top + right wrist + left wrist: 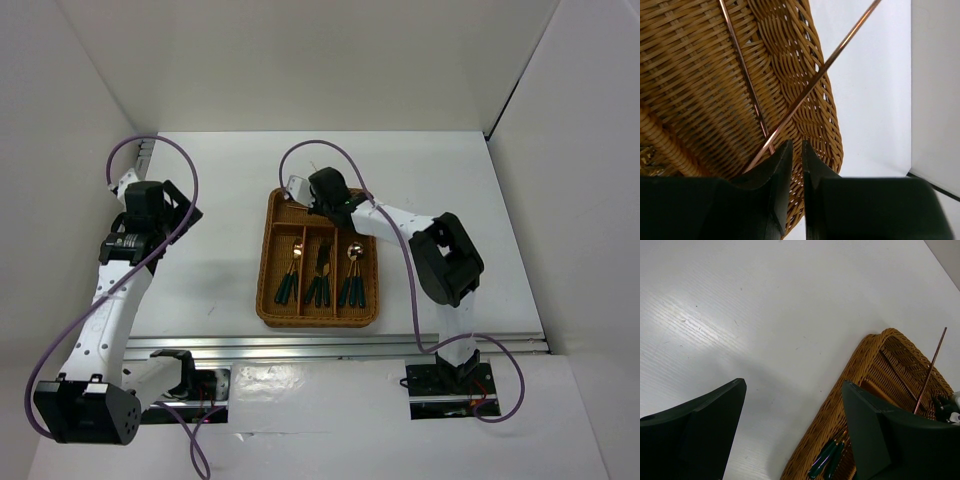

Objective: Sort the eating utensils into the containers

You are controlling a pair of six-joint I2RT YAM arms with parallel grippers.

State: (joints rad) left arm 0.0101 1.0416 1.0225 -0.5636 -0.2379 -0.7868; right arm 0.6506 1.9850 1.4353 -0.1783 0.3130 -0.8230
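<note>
Right arm [395, 222] is down over the far end of the wicker tray [268, 262], above the crosswise slot [296, 212]. One chopstick [742, 65] lies flat on that slot's floor. The second chopstick [826, 62] slants up across the rim, its low end vanishing behind a finger [775, 165]. Right jaws stand almost together, just a slit between them, and I can't tell whether they pinch it. Left jaws hang wide apart and empty over the bare surface [740, 315] beside the tray. Spoons, forks and knives [318, 272] sit in the three long slots. That slanting stick looks light, stiff and glossy. I'd call it slippery and likely to swivel in an end grip, so pinch across its middle.
</note>
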